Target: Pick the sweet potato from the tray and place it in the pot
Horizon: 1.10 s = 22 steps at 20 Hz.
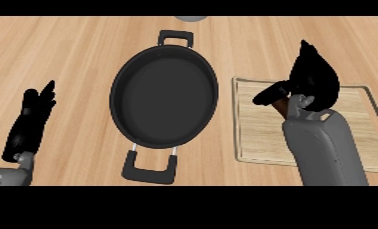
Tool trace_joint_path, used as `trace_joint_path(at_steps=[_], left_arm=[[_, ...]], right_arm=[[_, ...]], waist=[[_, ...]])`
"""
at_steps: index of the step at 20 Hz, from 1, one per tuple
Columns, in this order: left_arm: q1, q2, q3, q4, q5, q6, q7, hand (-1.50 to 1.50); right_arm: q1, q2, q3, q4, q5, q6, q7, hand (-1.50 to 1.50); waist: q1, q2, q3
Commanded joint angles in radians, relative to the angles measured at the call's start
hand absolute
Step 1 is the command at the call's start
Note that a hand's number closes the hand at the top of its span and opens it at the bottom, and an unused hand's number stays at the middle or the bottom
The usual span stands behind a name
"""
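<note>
Nearest, at the lower left, the left hand (29, 123) rests over the worktop (74, 48) with fingers straight and released, holding nothing. At the right, the right hand (310, 80) hangs over the tray (255, 138), its fingers and thumb still spread open over the sweet potato (280, 105), of which only a small brown patch shows beneath the palm. I judge the sweet potato stiff, fairly dense and not fragile, with a dull skin unlikely to slip; its thick middle looks the best place to hold. Whether it is lifted off the tray I cannot tell. The tray shows nothing else. Beside it, toward the middle, the dark two-handled pot (122, 80) is empty. At the far edge a grey object (192, 18) peeks in.
</note>
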Motion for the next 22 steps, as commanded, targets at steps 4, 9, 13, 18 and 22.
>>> trace_joint_path(at_steps=[4, 9, 13, 18, 22], left_arm=[[0.034, -0.003, 0.009, -0.042, -0.014, 0.009, -0.015, 0.0], [-0.007, -0.022, -0.006, -0.05, -0.023, 0.008, 0.054, 0.0], [-0.046, -0.009, 0.028, 0.009, -0.027, -0.01, 0.021, 0.0], [-0.011, -0.004, 0.07, 0.009, 0.0, -0.057, -0.015, 0.0], [-0.004, -0.029, 0.045, -0.017, -0.023, -0.05, 0.011, 0.0]], right_arm=[[0.005, 0.034, -0.074, 0.016, 0.025, 0.148, 0.197, -1.5], [-0.024, 0.04, -0.137, 0.059, 0.038, 0.189, 0.158, -1.5], [0.013, 0.078, -0.087, 0.073, 0.076, 0.132, 0.166, -1.5], [0.037, 0.078, -0.162, 0.08, 0.118, 0.129, 0.053, -1.5], [-0.014, 0.078, -0.204, 0.203, 0.154, 0.098, 0.047, -1.5]], waist=[[0.004, 0.0, 0.002], [0.002, 0.004, 0.002], [0.002, 0.005, 0.002], [0.001, 0.006, 0.002], [0.01, 0.007, 0.003]])
